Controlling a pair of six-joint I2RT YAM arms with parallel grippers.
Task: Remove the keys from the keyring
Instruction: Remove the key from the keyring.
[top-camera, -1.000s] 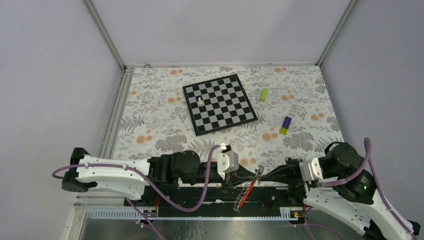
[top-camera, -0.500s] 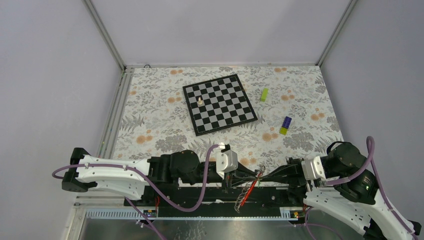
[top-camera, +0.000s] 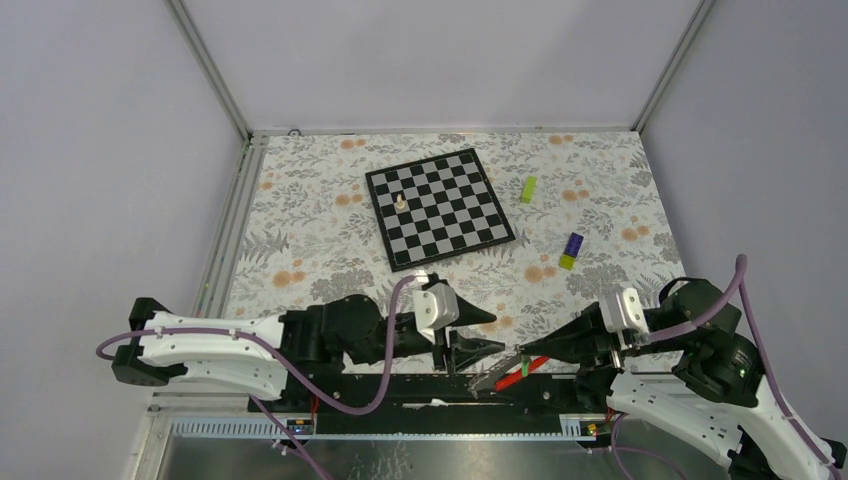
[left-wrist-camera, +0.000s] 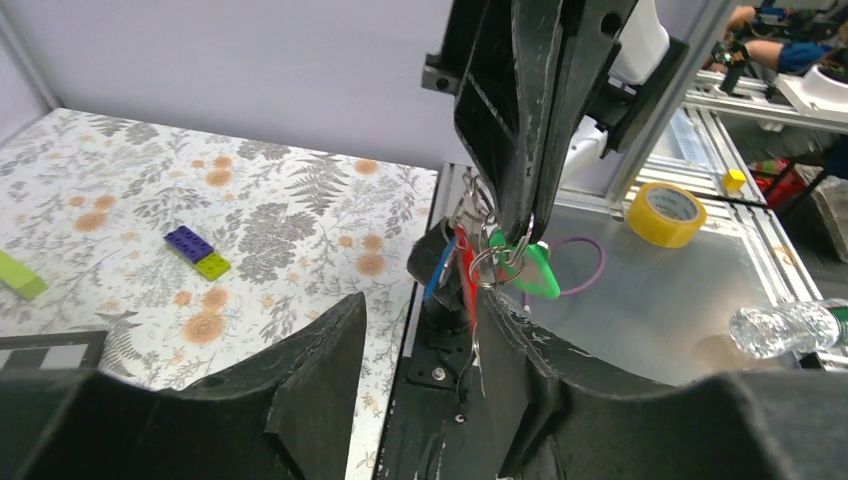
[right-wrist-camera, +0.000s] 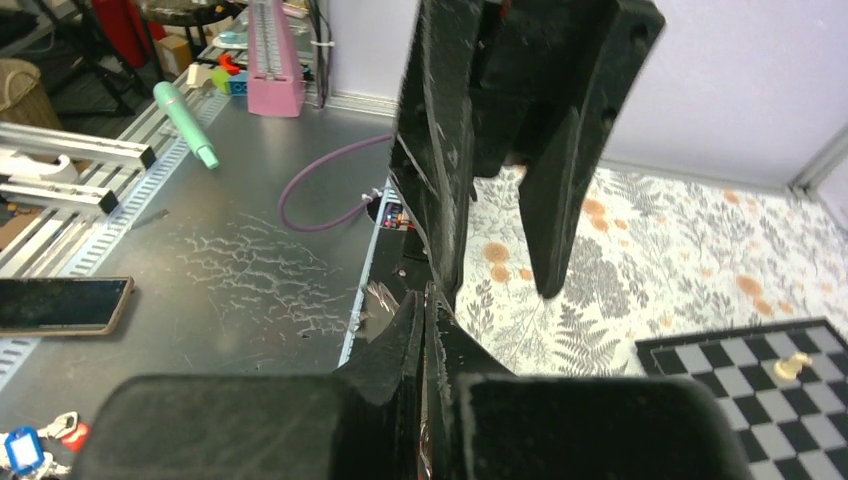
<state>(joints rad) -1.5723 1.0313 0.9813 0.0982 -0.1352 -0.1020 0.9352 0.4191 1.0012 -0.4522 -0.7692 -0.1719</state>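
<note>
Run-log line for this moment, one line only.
left gripper: open, holds nothing | right gripper: shut on keyring | keys: on keyring, hanging

Floral table (top-camera: 300, 230): chessboard (top-camera: 440, 208), lime block (top-camera: 528, 189), purple-yellow block (top-camera: 572, 250).

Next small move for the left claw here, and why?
Likely ease the left claw forward and close it on the green-headed key. The right claw is shut on the keyring and the bunch hangs free beneath it. The left claw stands open, holding nothing, just short of that bunch.
</note>
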